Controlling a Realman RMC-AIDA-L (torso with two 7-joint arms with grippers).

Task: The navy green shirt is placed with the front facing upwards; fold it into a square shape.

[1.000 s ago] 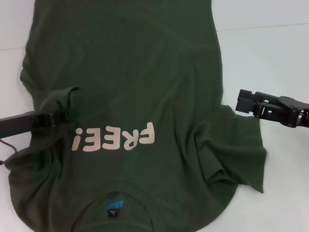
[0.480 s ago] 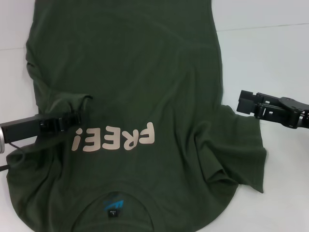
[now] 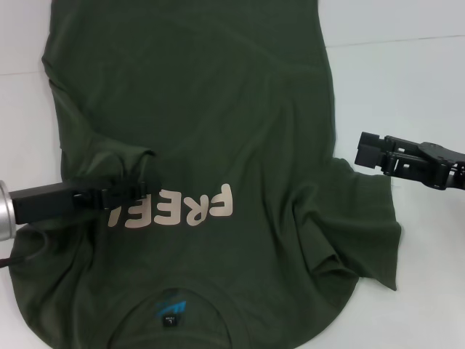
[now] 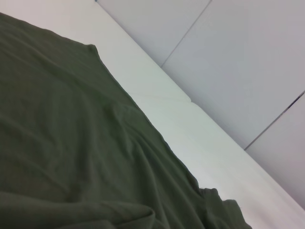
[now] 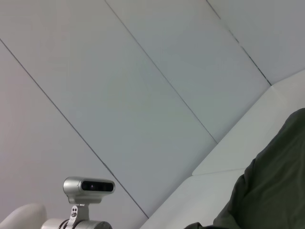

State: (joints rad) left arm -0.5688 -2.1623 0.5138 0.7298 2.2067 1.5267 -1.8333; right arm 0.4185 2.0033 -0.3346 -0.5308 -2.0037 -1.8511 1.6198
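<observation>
Shirt [image 3: 211,145] lay print-up on table [image 3: 407,94]. Left gripper [image 3: 149,185] was releasing sleeve fabric, carried over chest lettering to fold side inward. Right gripper [image 3: 363,151] hung beside other sleeve; fingers fully open.

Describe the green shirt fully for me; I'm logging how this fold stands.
The navy green shirt is a dark olive T-shirt of soft cotton-like cloth, lying front up on the white table, collar nearest the robot. Pale block letters cross the chest, and a small blue label sits inside the neck. The left gripper is releasing the left-side sleeve cloth, folded in over the chest and covering the lettering's end. The right sleeve lies rumpled and spread out, with the right gripper hovering at its edge.
</observation>
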